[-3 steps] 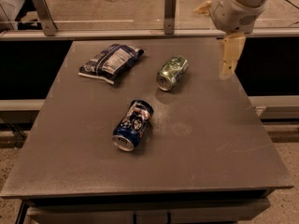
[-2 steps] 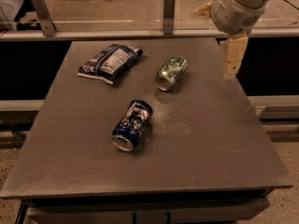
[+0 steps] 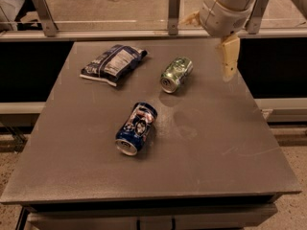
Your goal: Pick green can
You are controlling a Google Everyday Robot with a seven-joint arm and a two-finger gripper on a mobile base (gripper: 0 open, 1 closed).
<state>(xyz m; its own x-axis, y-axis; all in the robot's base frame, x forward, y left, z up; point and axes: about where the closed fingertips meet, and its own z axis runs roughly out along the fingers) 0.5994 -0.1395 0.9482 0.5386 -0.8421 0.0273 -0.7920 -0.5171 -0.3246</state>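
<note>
The green can [image 3: 176,74] lies on its side on the grey table [image 3: 216,143], right of centre toward the back, its silver end facing me. My gripper [image 3: 210,38] hangs above the table's back right part, to the right of the can and higher, not touching it. Its fingers are spread apart with nothing between them: one cream finger [image 3: 229,57] points down, the other shows at the upper left.
A dark blue can with white graphics [image 3: 136,128] lies on its side near the table's middle. A dark blue crinkled snack bag [image 3: 113,63] lies at the back left. A low railing with metal posts [image 3: 174,6] runs behind the table.
My gripper has shifted a little to the left, toward the green can. The cans and the bag have not moved.
</note>
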